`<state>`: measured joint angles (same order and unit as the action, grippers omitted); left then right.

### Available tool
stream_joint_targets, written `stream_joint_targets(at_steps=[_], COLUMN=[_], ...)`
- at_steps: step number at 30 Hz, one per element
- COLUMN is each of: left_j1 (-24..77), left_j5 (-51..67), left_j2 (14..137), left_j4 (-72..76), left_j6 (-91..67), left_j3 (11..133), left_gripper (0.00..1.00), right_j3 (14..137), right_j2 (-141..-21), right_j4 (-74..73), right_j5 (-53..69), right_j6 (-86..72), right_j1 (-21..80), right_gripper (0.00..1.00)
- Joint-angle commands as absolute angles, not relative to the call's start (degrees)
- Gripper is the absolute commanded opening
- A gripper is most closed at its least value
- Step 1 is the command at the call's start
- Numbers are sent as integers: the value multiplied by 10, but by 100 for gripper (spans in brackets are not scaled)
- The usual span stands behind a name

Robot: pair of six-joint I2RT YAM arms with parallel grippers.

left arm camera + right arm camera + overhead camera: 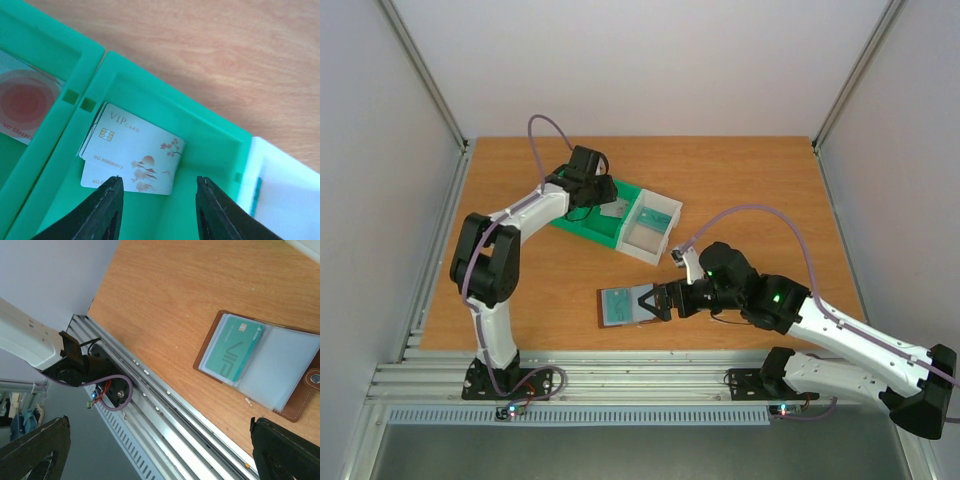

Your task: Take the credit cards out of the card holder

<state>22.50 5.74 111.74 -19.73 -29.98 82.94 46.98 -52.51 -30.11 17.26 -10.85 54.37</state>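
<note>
The brown card holder point(618, 306) lies open near the table's front edge. In the right wrist view the card holder point(300, 401) shows clear pockets, and a teal VIP card point(234, 347) sits in the left one. My right gripper point(653, 302) is wide open and empty just right of the holder; in its own view the right gripper point(159, 422) has the holder beside its right finger. My left gripper point(159, 181) is open and empty above two stacked pale VIP cards point(135, 150) lying in a green bin compartment. A red-patterned card point(22, 100) lies in the adjoining compartment.
The green bin point(582, 222) and the white bin point(655, 225) stand joined at mid-table; both show in the left wrist view, green bin point(150, 75) and white bin point(285, 200). The aluminium rail point(165, 405) runs along the table's near edge.
</note>
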Motion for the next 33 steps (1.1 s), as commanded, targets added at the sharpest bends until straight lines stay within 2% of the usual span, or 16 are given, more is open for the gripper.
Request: stream_joint_targets(at_steps=[1,12,18,20,25,27,31,33], left_j1=[223,223,225,225,224,225,226,228], left_j5=[66,104,159,171,218,235,266,277], left_j2=[1065,947,843,812,747,730,697,682], left_j4=[-197,-302,-299,-308,-328,-332,-307,-281], left_j6=[-297,-290,-292,-293,-294,-296,-310,-322], left_j3=[836,800,678,645,566,537,474,443], left_gripper=[42,59,75,76,68,63,51,48], right_j3=[472,486,499,502,504,504,504,504], right_j2=[-513,-521,-583,-603,-644,-663,-711,-735], right_j4=[-314,-348,-334,-328,-300,-290,-265,-253], right_j5=[151,104,129,131,132,131,129,125], right_j6=[-128,-151,-155,-156,-164,-169,-186,-196], right_j1=[542,542,542,542,542,542,542,542], right_gripper=[98,99,91,85,48,37,27,24])
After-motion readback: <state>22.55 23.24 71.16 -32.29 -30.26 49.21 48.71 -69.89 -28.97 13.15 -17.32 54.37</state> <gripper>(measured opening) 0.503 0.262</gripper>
